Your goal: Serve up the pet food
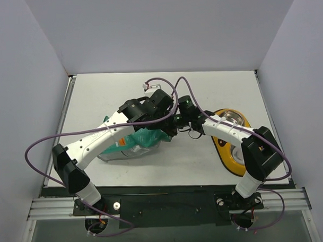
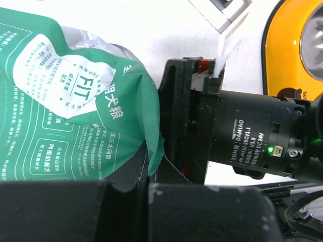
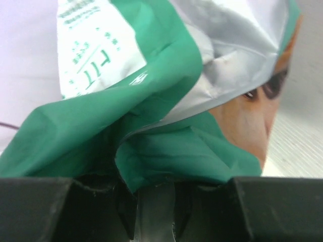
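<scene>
Looks like bag-opening: the green bag is pinched at its mouth by the left gripper, shut on one lip, and the other lip is clamped by the right gripper. No pet food is seen, so it's probably inside the bag. Next the lips need spreading, then tipping toward the bowl right of the bag.

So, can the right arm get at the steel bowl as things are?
Probably not right away. The right claw is pinched on the top edge of the green bag, and the steel bowl sits back beside its own forearm. It would need to let go and fold back.
</scene>
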You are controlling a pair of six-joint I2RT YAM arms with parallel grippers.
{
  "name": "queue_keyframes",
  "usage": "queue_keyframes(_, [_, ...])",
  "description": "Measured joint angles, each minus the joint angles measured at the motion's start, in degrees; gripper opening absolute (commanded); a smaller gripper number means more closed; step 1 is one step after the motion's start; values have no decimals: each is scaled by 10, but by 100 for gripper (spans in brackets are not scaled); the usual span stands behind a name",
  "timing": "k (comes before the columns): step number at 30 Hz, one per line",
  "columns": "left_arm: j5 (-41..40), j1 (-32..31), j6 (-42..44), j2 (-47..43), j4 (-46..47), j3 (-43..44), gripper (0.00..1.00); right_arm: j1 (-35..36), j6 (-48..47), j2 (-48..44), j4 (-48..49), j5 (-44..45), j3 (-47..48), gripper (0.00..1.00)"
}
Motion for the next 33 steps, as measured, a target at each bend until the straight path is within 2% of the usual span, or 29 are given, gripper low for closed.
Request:
queue_keyframes(6, [-47, -1, 13, -8, -56, 55, 0, 0, 58, -24, 125, -28, -14, 0])
queue_keyframes(9, [-69, -5, 22, -21, -88, 90, 0, -7, 117, -48, 185, -50, -28, 0])
queue_keyframes(12, [-86, -9, 33, -24, -122, 129, 0, -10, 166, -65, 211, -62, -34, 0])
queue_keyframes(19, [-115, -5, 60, -41, -146, 147, 0, -17, 216, -123, 200, -66, -57, 0])
queue_keyframes(25, [-96, 47, 85, -93, -148, 134, 0, -21, 176, -186, 111, -62, -30, 0])
queue_keyframes(33, [-80, 54, 100, -125, -121, 101, 0, -25, 157, -197, 63, -76, -10, 0])
